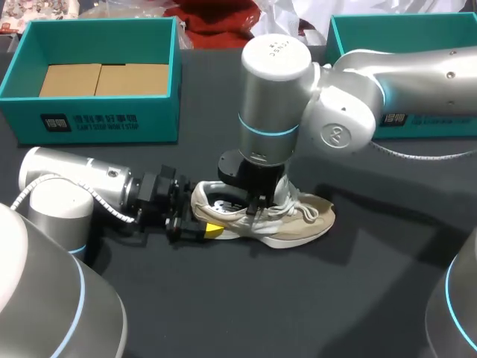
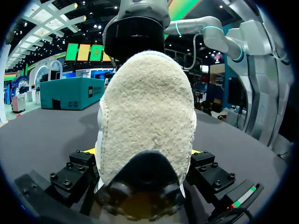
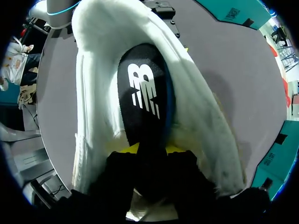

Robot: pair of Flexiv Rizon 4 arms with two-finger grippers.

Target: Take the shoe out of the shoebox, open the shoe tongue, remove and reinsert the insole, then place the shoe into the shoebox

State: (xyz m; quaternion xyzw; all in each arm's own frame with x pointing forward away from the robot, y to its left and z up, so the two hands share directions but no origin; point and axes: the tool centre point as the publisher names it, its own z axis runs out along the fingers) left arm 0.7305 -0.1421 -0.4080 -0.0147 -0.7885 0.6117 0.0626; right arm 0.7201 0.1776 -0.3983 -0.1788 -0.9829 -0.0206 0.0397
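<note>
Your left claw clamps the shoe by its heel; your right claw, directly above, pinches the lengthwise insole.

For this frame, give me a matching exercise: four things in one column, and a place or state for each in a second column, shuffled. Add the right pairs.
Things:
1. shoe
2. left hand
3. right hand
4. shoebox

Places or states:
A. stands open at the far left, with no shoe inside
B. clasps the heel from both sides
C. lies on the table, outside the box
D. reaches down into the shoe's opening, fingers on the insole

Pairs: 1-C, 2-B, 3-D, 4-A
</note>
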